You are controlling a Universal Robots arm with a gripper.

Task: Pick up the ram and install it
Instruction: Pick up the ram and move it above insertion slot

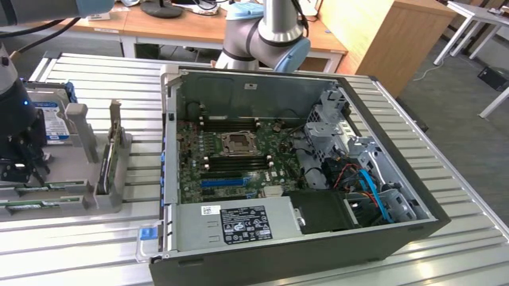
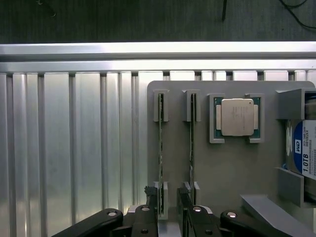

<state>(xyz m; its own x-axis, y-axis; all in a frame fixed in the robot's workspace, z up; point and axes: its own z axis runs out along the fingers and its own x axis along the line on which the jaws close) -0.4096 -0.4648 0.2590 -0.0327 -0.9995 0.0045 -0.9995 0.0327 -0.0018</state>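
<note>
- We are looking down past the black two-fingered gripper (image 2: 166, 195) at a flat grey plastic holder plate (image 2: 232, 173) lying on a ribbed aluminium table (image 2: 59, 148).
- The gripper's fingers are standing wide apart and straddling one end of the long, thin green circuit-board ram stick (image 2: 160, 143); they are gripping nothing, and we cannot tell whether either finger is touching the board.
- That ram stick is standing on edge in the holder plate's outermost pair of slotted posts, nearest the plate's edge, and is not yet in the computer.
- A second green memory stick (image 2: 191, 143) is standing on edge in the plate's next pair of posts, just beside the first, with one finger sitting between the two.
- Further in on the plate, a square silver-lidded processor chip (image 2: 237, 117) is resting in its cradle, and a blue-and-white-labelled hard drive (image 2: 303, 153) is sitting at the plate's opposite edge.
- An open black computer case (image 1: 278, 268) is lying on the table just beside the plate, on the exterior view's right of it, its green motherboard (image 1: 275, 158) facing up.
</note>
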